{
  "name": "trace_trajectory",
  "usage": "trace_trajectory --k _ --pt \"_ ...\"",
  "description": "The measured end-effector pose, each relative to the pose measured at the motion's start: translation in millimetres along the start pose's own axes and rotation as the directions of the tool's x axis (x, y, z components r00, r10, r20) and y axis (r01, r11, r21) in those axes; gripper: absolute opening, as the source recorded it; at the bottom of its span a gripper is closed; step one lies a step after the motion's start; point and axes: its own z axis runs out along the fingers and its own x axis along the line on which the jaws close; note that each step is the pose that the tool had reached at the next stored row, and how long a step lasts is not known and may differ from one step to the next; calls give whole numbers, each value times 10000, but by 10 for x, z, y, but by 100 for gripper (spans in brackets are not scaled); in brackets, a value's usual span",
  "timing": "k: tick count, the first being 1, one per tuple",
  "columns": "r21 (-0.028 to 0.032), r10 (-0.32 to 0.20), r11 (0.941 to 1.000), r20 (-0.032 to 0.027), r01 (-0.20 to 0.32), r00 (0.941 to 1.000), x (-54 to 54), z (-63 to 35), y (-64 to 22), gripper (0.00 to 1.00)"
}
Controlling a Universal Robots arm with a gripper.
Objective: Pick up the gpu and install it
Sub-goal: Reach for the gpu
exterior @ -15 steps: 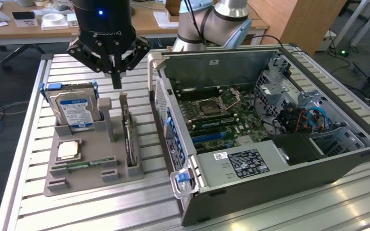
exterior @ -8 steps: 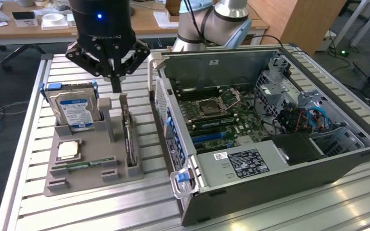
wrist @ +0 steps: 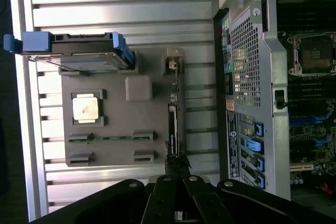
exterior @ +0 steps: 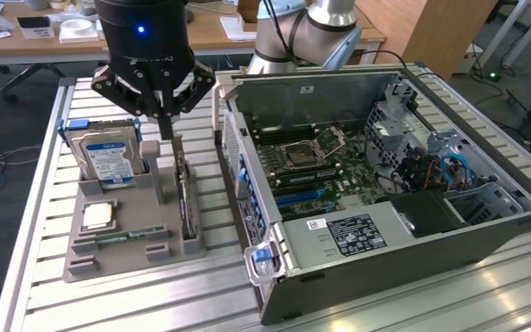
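Gpu: the gpu stands on edge in the long slot along one side of the grey holder, the side nearest the computer case. It is thin and dark-faced, with a silver bracket at the end level with the hard drive.
Claw: the gripper points straight down at the card's upper edge with its fingers pressed together. They do not pinch the edge but only meet above it.
Room beside the card: a raised grey block stands just beside it on the holder side. On the other side, a narrow strip of bare table lies between the holder's rim and the case wall.
Other bays: the hard drive sits upright in blue rails. A square processor lies flat and a RAM stick sits on edge, both apart from the card.
Case: it lies on its side with the opening upward, the motherboard exposed, and a perforated metal panel facing the holder.
Surfaces: the table is ribbed aluminium slats, the holder is matte moulded plastic, and the case is grey sheet steel with sharp folded rims.
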Motion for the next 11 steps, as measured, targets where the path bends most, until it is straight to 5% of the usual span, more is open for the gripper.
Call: trace_trajectory --k 11 --pt "0 0 10000 1 0 10000 52 0 -25 11"
